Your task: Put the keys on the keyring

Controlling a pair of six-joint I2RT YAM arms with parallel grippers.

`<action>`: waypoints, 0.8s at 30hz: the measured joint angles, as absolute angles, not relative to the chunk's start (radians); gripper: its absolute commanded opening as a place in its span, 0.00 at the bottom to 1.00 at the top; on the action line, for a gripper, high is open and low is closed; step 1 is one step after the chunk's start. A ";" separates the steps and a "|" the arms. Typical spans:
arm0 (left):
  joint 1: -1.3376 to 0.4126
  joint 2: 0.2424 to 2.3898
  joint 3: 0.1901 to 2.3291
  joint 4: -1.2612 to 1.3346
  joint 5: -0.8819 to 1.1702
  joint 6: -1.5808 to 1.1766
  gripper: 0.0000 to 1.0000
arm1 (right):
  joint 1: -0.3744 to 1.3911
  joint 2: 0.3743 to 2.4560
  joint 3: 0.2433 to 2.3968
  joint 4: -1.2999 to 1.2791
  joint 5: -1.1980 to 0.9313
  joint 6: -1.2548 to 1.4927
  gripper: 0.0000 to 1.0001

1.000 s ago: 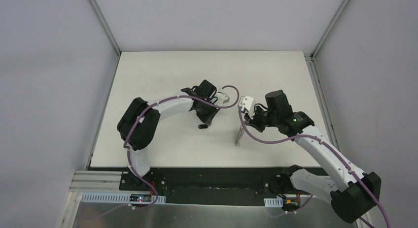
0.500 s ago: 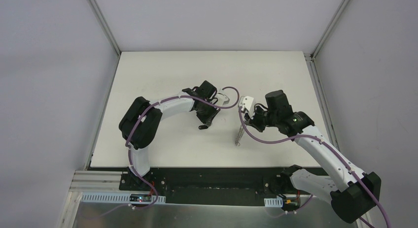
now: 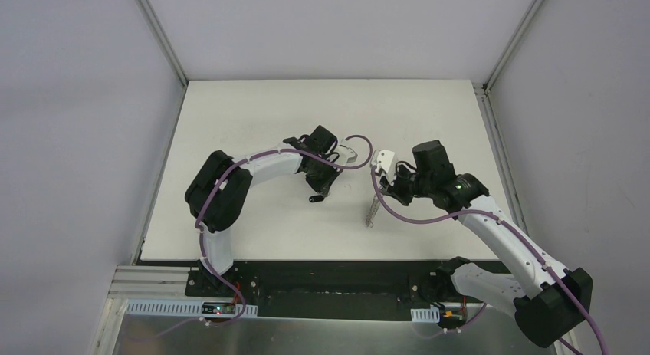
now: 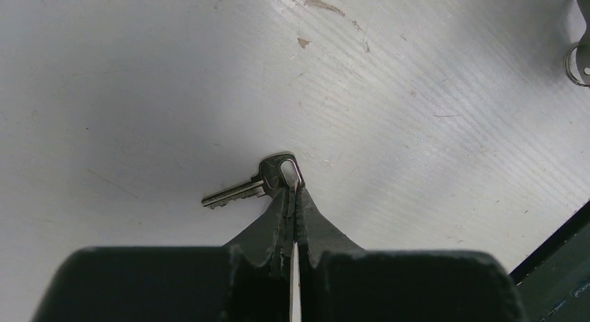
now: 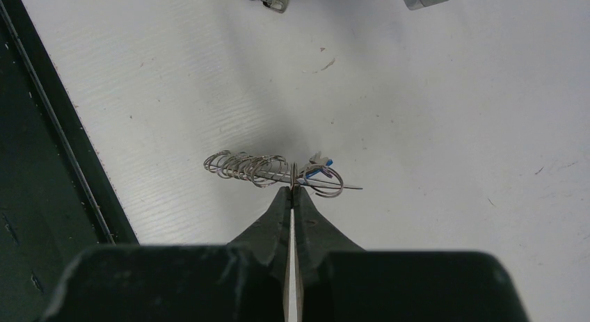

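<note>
A key [image 4: 245,188] with a dark head and silver blade lies on the white table, blade pointing left. My left gripper [image 4: 295,190] is shut on the edge of its head; from above this gripper [image 3: 322,188] is at mid-table with the key [image 3: 314,197] just below it. My right gripper [image 5: 292,189] is shut on the keyring [image 5: 275,170], seen edge-on as a thin wire carrying several small metal rings. A small blue and white piece [image 5: 321,161] sits among those rings. In the top view the keyring [image 3: 372,210] hangs down from the right gripper [image 3: 378,188].
The white table [image 3: 253,117] ends at a black strip [image 3: 322,274] in front of the arm bases. Grey walls close off three sides. Purple cables [image 3: 359,152] loop over both arms. One ring of the keyring [image 4: 576,59] shows at the left wrist view's right edge.
My left gripper has closed fully on the key's head. Both arms have stayed almost where they were.
</note>
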State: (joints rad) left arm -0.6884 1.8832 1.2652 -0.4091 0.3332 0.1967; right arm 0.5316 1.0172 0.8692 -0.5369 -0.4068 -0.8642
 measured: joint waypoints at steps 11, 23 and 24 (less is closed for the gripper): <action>-0.682 1.869 1.266 -0.416 0.374 0.199 0.00 | 0.530 1.017 0.870 -0.538 -0.435 -0.852 0.00; -0.543 1.685 1.338 -0.467 0.706 0.203 0.00 | 0.506 1.050 0.995 -0.574 -0.642 -0.775 0.00; -0.538 1.666 1.343 -0.466 0.735 0.204 0.00 | 0.502 1.061 1.007 -0.574 -0.665 -0.767 0.00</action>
